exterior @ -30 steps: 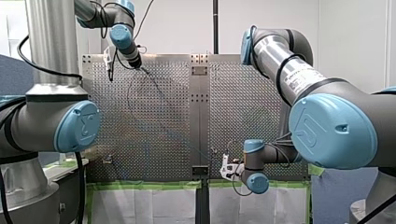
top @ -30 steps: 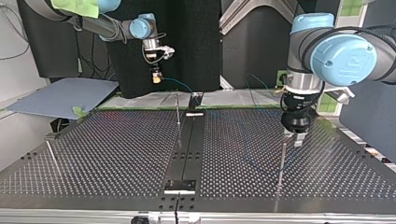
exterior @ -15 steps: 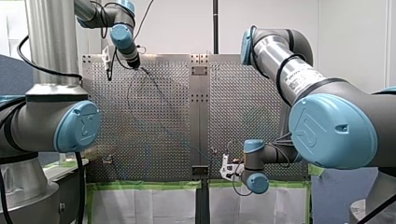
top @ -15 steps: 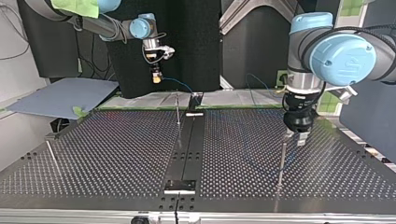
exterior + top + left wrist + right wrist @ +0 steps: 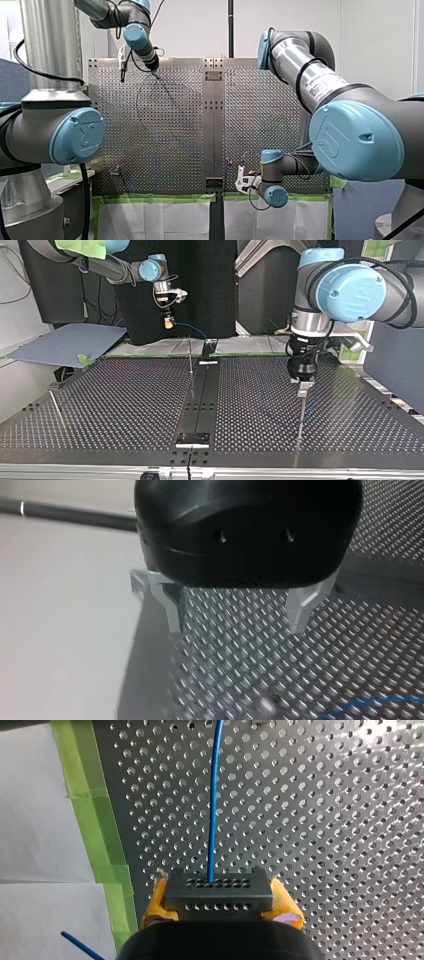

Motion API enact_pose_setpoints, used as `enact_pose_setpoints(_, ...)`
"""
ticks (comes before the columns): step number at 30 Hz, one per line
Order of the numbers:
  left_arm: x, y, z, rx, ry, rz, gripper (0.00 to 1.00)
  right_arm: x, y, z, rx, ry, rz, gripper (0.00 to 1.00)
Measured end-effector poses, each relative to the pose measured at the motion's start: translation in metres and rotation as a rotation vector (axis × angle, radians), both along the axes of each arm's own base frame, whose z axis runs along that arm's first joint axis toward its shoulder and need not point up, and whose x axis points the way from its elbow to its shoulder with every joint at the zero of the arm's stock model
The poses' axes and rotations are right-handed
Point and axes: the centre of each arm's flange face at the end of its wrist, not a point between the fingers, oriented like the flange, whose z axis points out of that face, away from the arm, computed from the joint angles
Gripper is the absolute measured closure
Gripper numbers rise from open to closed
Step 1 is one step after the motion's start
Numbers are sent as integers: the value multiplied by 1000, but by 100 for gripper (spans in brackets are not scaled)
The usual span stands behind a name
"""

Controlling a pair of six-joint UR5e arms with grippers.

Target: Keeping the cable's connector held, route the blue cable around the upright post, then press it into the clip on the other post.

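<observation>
The right gripper [image 5: 220, 906], fingers clenched on the connector [image 5: 218, 892] at the table's [image 5: 325, 795] taped edge, anchors the blue cable [image 5: 215, 795] — the left gripper [image 5: 237, 625], fingers released and empty, hovers over a post [image 5: 301, 415] — likely to route it.

My left arm [image 5: 345, 290] is swinging sideways, carrying my left gripper [image 5: 303, 385] toward the top view's left. The thin upright post [image 5: 301, 415], which was just beside the gripper a second ago, is now coming to stand directly beneath its fingertips, with its tip close under them.
</observation>
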Motion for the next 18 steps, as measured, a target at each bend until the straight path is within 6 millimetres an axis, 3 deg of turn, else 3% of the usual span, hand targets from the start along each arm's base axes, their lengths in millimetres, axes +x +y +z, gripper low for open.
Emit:
enact_pose_setpoints(11, 18, -48, 14, 103, -59, -19, 1, 4, 3, 0, -4, -2, 11, 100)
enact_pose_setpoints(18, 21, -79, -6, 154, -26, -28, 1, 5, 4, 1, -6, -3, 14, 100)
